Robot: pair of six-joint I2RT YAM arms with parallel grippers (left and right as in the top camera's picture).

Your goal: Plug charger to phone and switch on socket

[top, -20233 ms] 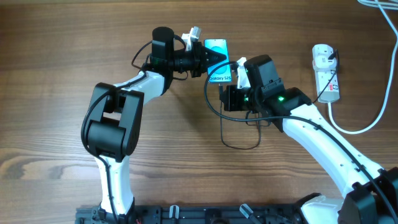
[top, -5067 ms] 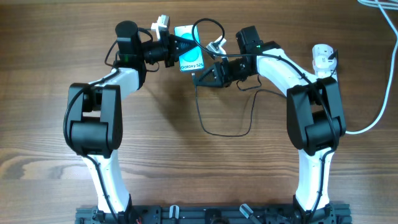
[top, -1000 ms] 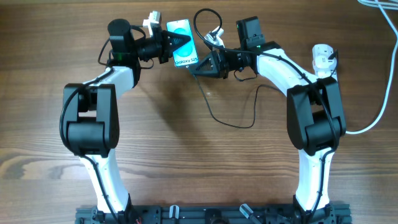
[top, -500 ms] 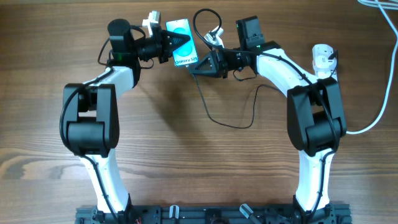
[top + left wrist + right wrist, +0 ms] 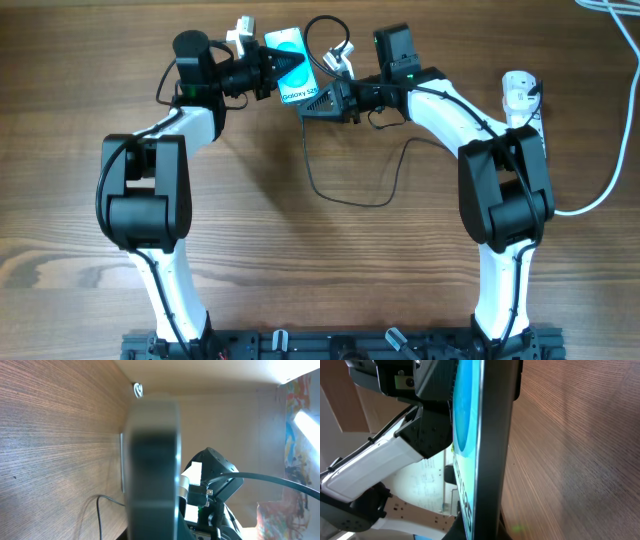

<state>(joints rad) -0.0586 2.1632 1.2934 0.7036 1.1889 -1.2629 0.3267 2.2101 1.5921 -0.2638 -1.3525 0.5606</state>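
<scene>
The phone (image 5: pixel 290 62), turquoise screen up, is lifted at the table's far edge with my left gripper (image 5: pixel 268 72) shut on its left side. My right gripper (image 5: pixel 312 103) is shut on the plug end of the charger, right at the phone's lower end; the plug tip itself is hidden. The charger's thin black cable (image 5: pixel 345 198) loops down over the table. In the left wrist view the phone (image 5: pixel 152 460) is a blurred dark edge. The right wrist view shows the phone's edge (image 5: pixel 485 435) very close. The white socket (image 5: pixel 521 100) lies at the far right, untouched.
A thick white cord (image 5: pixel 590 200) curves from the socket toward the right edge. The black cable (image 5: pixel 100 510) trails over the wooden table (image 5: pixel 300 270) below the phone. Both arms reach toward the far edge, elbows apart.
My right gripper has shifted slightly left and up, closer against the phone's lower end, and the black cable's loop has slid left with it. The left gripper and phone also moved left and up.
</scene>
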